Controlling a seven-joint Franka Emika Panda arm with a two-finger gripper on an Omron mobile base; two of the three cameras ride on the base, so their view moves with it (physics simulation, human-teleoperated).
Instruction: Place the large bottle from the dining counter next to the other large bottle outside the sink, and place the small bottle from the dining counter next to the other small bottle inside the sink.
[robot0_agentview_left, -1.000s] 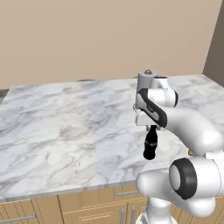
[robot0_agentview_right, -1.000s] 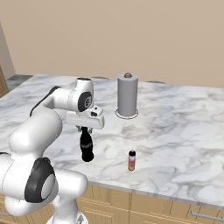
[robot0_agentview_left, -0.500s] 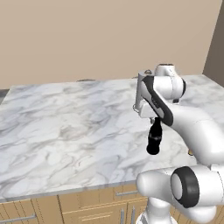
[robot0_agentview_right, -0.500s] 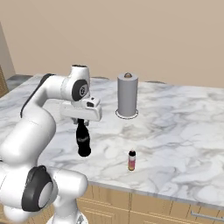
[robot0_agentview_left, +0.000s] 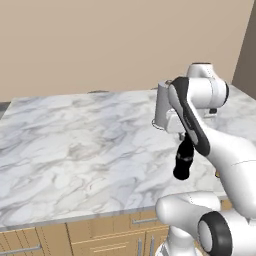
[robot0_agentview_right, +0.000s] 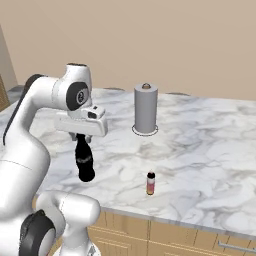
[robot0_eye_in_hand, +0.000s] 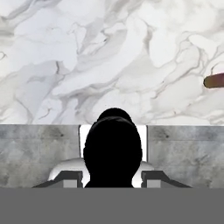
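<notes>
Surface: you have the dining counter (robot0_agentview_right: 200, 150), veined white-grey marble over light wood cabinets | On it: small bottle (robot0_agentview_right: 150, 183) upright near your front edge; grey paper towel roll (robot0_agentview_right: 146, 109) upright on a round base, farther back, well apart

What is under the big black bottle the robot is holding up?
Bare marble counter. The large bottle hangs from the hand above it, with nothing beneath. In the hand view, the bottle's own body hides the spot straight below. The small bottle stands off to one side.
</notes>
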